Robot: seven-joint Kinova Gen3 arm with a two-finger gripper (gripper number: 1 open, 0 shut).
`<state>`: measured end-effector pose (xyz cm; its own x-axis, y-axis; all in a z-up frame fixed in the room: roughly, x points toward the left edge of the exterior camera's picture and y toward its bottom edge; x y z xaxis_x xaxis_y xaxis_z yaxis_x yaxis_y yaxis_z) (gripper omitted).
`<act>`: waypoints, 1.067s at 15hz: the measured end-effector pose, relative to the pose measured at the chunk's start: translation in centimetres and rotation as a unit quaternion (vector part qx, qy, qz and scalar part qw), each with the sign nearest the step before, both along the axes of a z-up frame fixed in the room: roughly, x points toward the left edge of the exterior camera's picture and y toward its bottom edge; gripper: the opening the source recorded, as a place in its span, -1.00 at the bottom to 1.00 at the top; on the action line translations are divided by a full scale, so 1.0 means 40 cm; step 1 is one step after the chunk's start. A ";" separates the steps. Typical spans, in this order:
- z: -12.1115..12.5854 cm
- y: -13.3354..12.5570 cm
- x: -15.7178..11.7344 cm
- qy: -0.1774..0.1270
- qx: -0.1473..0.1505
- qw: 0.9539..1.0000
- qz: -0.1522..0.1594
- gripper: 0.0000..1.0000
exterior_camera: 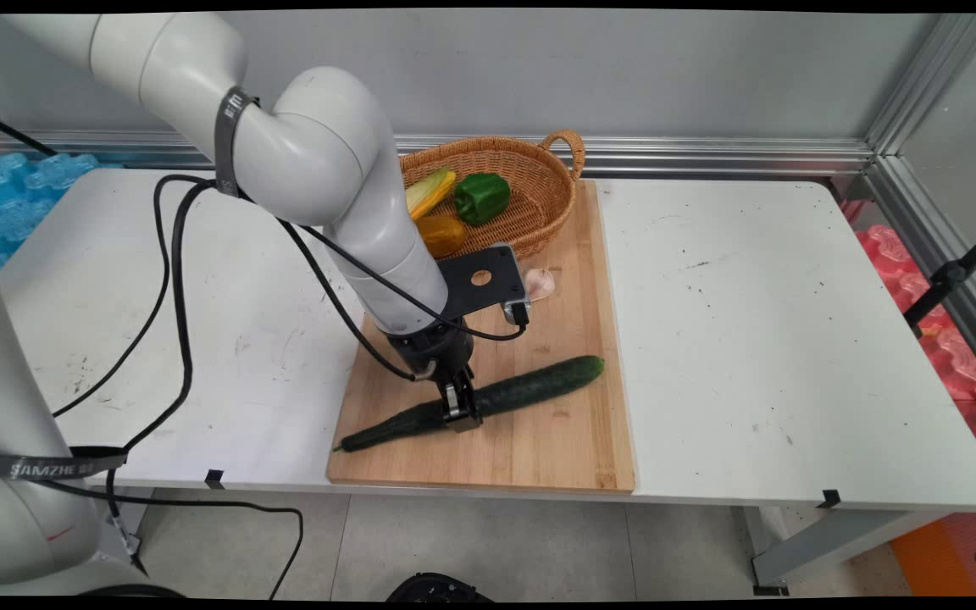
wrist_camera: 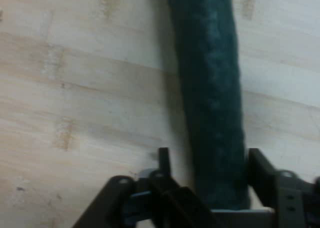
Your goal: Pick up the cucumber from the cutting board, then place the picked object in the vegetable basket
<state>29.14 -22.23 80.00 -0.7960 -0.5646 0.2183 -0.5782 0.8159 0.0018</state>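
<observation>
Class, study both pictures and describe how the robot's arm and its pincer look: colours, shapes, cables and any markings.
The arm is made of thick, rounded, glossy white tubes joined by bulging elbows. Black cables hang from it in loops, bound by dark straps, one lettered SAMZHE. A flat black plate with a round hole sits at the wrist. The pincer is black, with a jointed linkage and two narrow fingers.
</observation>
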 end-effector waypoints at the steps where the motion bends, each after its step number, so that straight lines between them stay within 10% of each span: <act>1: 0.001 0.002 -0.002 0.000 0.000 1.000 0.000 -1.00; 8: 0.035 0.004 -0.001 0.001 -0.004 1.000 0.002 -1.00; 16: 0.208 -0.053 0.049 0.008 -0.046 0.999 0.010 -1.00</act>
<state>31.08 -24.34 88.32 -0.7809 -0.5570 0.2828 -0.5946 0.8015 -0.0631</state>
